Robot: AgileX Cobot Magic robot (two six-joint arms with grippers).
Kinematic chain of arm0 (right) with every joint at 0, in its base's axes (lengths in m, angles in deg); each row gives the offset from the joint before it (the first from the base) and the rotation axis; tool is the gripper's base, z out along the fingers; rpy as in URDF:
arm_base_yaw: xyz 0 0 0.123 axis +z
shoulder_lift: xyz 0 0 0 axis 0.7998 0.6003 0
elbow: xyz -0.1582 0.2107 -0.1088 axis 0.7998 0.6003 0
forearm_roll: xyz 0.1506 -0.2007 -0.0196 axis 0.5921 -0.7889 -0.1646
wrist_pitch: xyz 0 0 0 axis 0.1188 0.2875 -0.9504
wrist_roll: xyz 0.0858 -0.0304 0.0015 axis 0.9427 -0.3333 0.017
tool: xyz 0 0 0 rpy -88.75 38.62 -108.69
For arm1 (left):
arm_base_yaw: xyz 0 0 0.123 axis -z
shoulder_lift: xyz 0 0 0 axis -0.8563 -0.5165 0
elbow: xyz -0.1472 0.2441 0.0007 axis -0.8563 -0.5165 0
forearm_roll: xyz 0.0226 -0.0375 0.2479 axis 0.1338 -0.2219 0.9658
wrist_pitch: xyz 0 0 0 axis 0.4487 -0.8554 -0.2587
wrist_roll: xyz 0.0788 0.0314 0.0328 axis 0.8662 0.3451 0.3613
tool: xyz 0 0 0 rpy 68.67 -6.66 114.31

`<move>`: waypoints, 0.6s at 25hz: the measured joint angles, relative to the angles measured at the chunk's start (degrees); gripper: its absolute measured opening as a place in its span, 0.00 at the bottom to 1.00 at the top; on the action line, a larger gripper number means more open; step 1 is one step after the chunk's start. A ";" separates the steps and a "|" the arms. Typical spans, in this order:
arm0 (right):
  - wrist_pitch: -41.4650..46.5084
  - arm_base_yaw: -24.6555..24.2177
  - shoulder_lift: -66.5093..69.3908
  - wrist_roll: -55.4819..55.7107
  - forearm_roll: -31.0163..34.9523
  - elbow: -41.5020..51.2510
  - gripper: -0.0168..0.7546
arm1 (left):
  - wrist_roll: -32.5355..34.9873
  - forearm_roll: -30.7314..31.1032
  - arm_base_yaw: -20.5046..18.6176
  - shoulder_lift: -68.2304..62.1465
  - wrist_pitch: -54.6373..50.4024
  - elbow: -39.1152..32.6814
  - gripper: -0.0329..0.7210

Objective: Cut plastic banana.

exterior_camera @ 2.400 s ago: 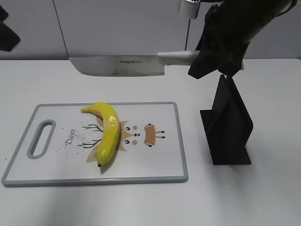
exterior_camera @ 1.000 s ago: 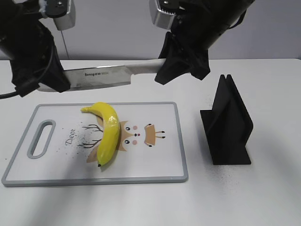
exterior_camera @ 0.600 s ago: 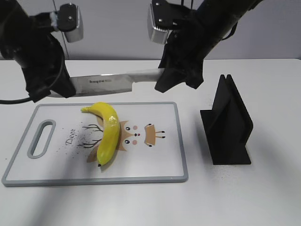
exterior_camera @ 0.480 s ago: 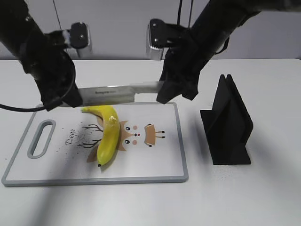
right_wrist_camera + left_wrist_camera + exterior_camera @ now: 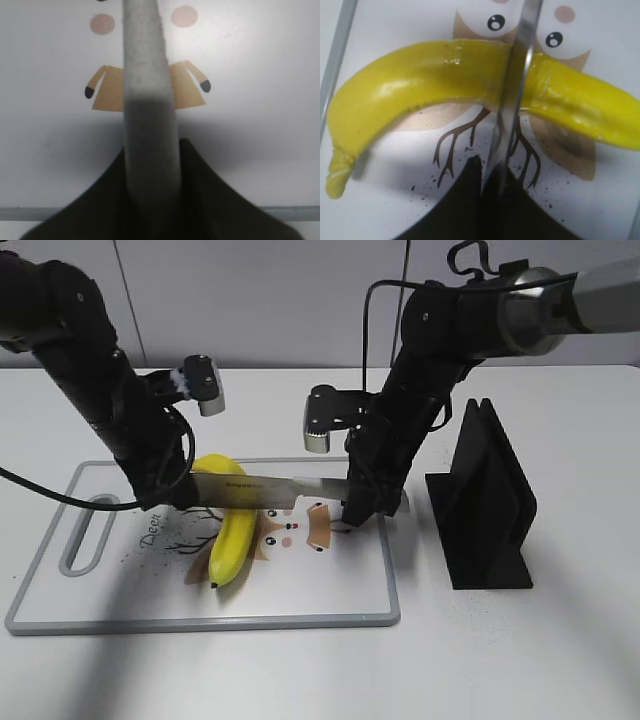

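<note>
The plastic banana (image 5: pixel 232 540), bright yellow and curved, lies on the white cutting board (image 5: pixel 330 590). A knife (image 5: pixel 270 492) lies level across its upper part, edge down on it. In the left wrist view the blade (image 5: pixel 517 90) crosses the banana (image 5: pixel 410 85) near its middle. My right gripper (image 5: pixel 362 508) is shut on the knife's grey handle (image 5: pixel 149 100). My left gripper (image 5: pixel 172 498) is shut on the blade's tip end (image 5: pixel 495 175).
A black knife stand (image 5: pixel 485 505) stands on the table right of the board. The board has a grey rim, a handle slot (image 5: pixel 85 535) at its left and a deer drawing (image 5: pixel 300 525) in the middle.
Both arms came down with the knife, from well above the board to resting across the banana. The left gripper moved in and took the blade's tip end.
</note>
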 joint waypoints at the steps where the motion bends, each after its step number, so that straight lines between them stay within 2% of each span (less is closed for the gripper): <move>1: 0.08 0.00 -0.40 0.23 -0.14 0.07 0.25 | 0.00 0.00 0.00 0.34 -0.08 0.00 0.08; 7: 2.03 0.31 -5.43 1.10 -1.30 0.54 0.25 | -0.50 -0.40 0.08 4.25 -1.58 -0.95 0.08; 15: 5.52 0.67 -17.63 0.83 0.61 0.54 0.25 | -1.49 0.84 0.14 19.32 -8.80 -0.95 0.06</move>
